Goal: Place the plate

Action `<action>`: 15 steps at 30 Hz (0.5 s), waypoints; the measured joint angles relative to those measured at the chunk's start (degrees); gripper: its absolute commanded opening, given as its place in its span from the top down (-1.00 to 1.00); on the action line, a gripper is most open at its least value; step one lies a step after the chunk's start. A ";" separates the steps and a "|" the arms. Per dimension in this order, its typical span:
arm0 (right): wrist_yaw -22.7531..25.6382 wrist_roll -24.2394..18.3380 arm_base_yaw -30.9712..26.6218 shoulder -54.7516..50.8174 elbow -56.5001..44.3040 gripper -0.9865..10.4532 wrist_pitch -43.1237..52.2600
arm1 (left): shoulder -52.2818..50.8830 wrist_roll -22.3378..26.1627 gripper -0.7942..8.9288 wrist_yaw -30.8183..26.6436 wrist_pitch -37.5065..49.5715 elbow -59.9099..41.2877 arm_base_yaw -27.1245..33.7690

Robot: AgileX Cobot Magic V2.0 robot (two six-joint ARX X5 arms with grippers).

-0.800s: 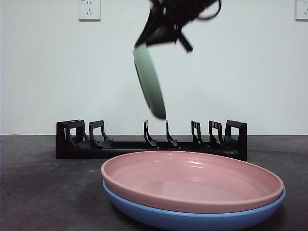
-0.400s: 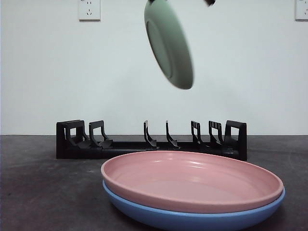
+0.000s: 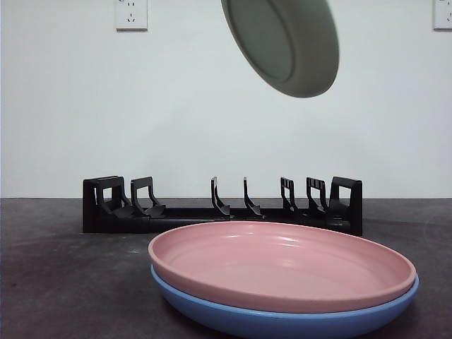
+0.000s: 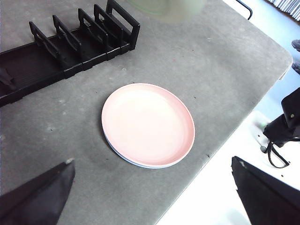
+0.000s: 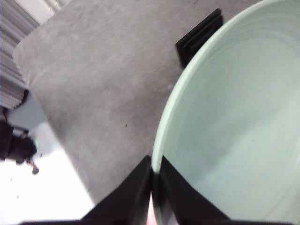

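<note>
- Green plate (image 3: pixel 286 44): hung high above the table, tilted, underside toward the front camera; well clear of the rack below.
- Right gripper (image 5: pixel 153 187): jaws pinched together on the green plate's rim, plate filling much of the wrist picture.
- Left gripper (image 4: pixel 150 197): jaws spread wide, nothing between them; waiting over the near table edge.
- Dish rack (image 3: pixel 222 207): black, low, several upright dividers; every slot showed bare.
- Pink plate (image 3: pixel 282 265): lay flat, stacked directly on a blue plate (image 3: pixel 282 321), in front of the rack.
- Step in hand, as judged: carrying phase; the green plate was aloft and not yet lined up with the pink plate.
- Next move, as judged: turn the plate nearer to flat, bring it over the pink plate, lower until it rests on the stack, then release.
- Table (image 4: pixel 220 61): dark grey, matte, lightly speckled, with a rounded corner.
- Room: plain white wall behind; socket (image 3: pixel 131 13) high on it, a second at the far upper corner.
</note>
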 measured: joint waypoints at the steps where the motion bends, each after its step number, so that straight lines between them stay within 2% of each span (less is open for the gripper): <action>1: 0.81 -0.07 0.98 -1.81 -1.84 0.81 0.09 | 0.00 0.00 -0.25 0.00 0.00 0.00 0.00; 9: 12.33 0.22 10.27 -13.57 -17.62 0.81 1.18 | 0.00 0.00 -0.25 0.00 0.00 0.00 0.00; 15: 22.43 2.40 19.52 -14.19 -26.73 0.81 2.80 | 0.07 0.00 -0.25 0.00 0.00 0.00 0.00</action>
